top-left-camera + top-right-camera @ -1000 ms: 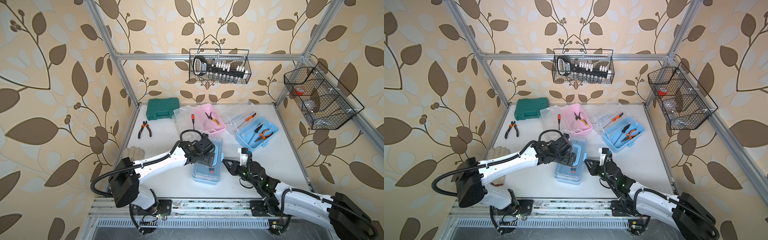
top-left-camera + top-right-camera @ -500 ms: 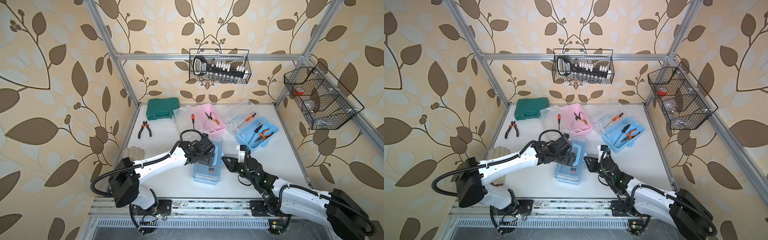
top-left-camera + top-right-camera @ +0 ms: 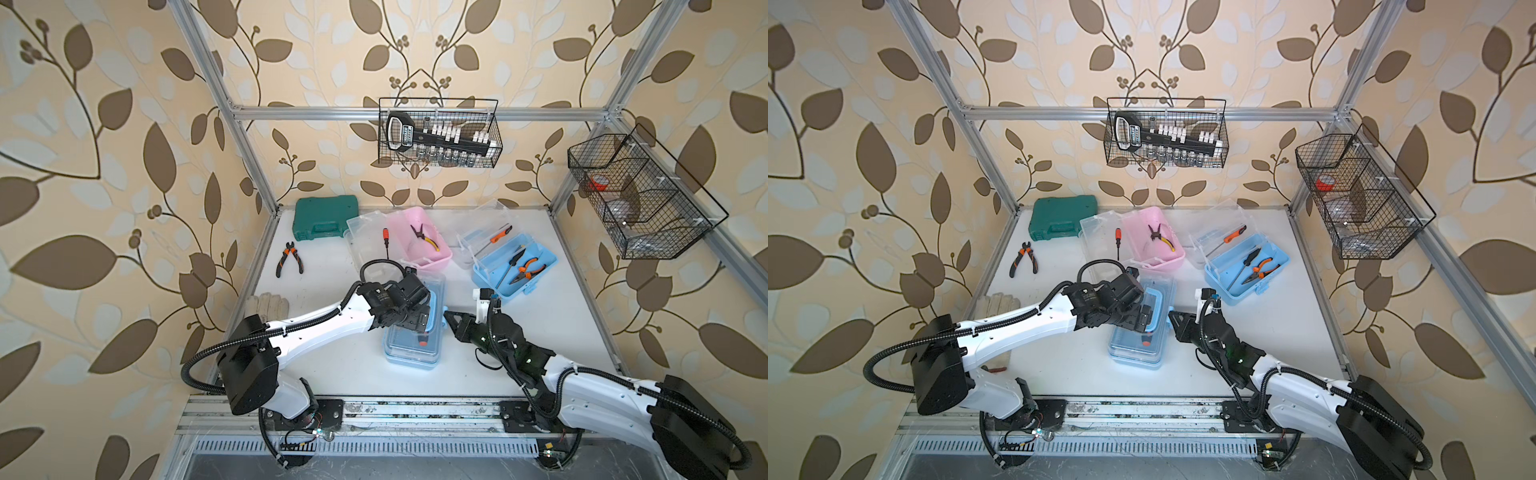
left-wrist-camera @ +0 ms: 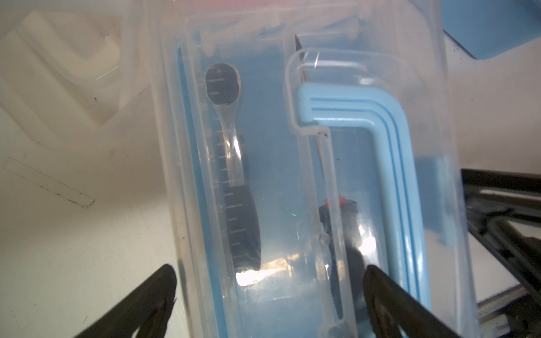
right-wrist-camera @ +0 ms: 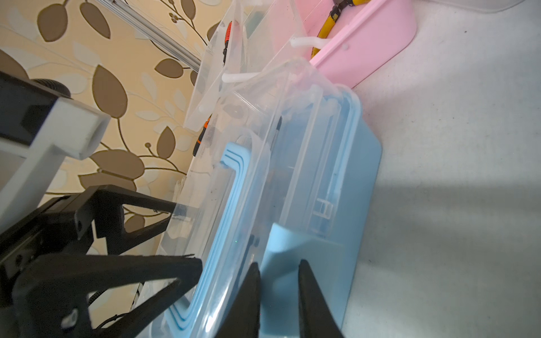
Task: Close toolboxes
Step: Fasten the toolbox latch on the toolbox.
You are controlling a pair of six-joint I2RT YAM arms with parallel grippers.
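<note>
- Right hand [image 3: 449,316] has slid forward since a second ago and now reaches the right side of the near blue box [image 3: 411,365]. The left hand [image 3: 415,322] has not shifted from above it.
- Near blue box sits mid-surface [image 3: 340,370], toward the front. Its clear lid [image 4: 263,146] is down and the blue handle [image 4: 380,152] lies flat on it. A ratchet [image 4: 231,181] shows through the lid.
- Its long axis runs from the front edge toward the back wall. The latch [image 5: 295,245] is on the long right side, straight ahead of the right hand, so the right arm is the nearer one for it.
- My guess is that the coming move presses that latch home while the left hand steadies the lid from above.
- Right hand's fingers [image 5: 251,295] are drawn close, leaving a narrow gap with the latch showing in it. Whether they pinch it I cannot tell.
- Left hand is spread wide: one finger [image 4: 389,301] is over the lid beside the handle, the other is out past the box's left wall.
- Pink box [image 3: 432,259] and far blue box [image 3: 486,278] stand behind, both open with lids laid back and tools inside.
- A label on the black tool handle in the back wire basket [image 3: 497,133] is too small to read. No other writing shows.
</note>
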